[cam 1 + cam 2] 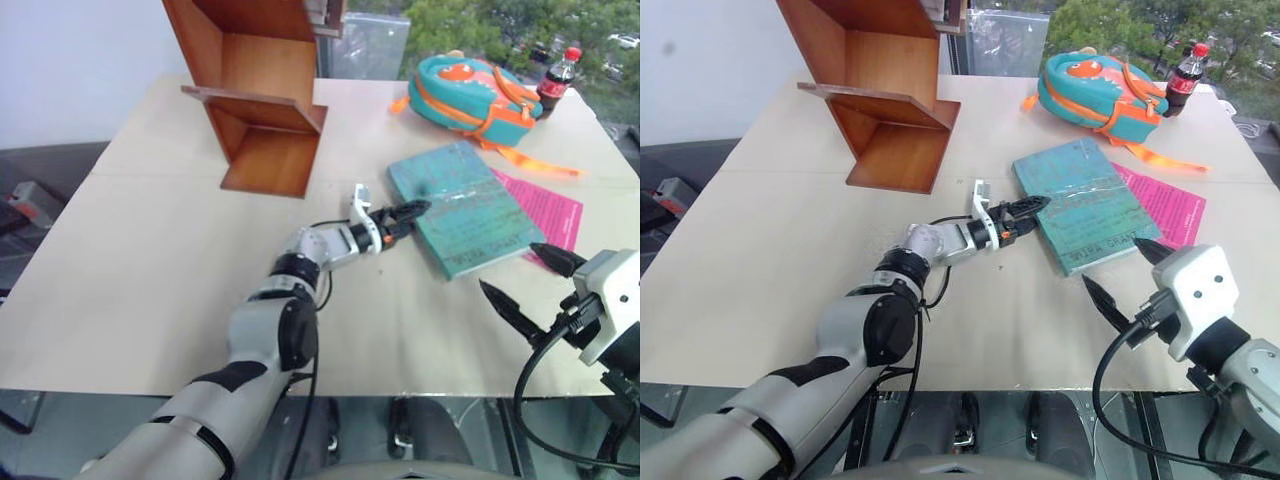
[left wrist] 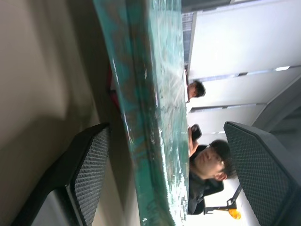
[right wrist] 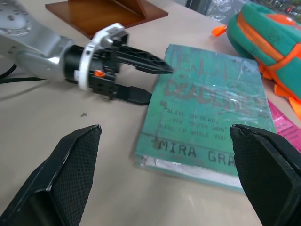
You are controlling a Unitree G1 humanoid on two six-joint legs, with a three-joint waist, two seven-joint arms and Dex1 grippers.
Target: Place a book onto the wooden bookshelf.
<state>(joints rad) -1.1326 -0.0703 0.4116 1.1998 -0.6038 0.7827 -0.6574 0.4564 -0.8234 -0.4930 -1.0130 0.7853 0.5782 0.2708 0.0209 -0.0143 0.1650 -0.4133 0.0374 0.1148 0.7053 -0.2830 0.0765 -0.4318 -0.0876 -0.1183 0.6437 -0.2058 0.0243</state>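
My right gripper (image 1: 520, 282) waits with jaws spread near the book (image 1: 463, 208), my left gripper's (image 3: 143, 80) jaws released astride its edge; next, clench, then lift toward the bookshelf (image 1: 256, 90).

The book (image 3: 207, 113) cover reads "ALIVE OR DEAD" and, along its near edge, "MIRA GRA".

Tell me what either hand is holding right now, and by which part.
Nothing is held. The left hand is open around the book's edge, and the right hand is open in the air.
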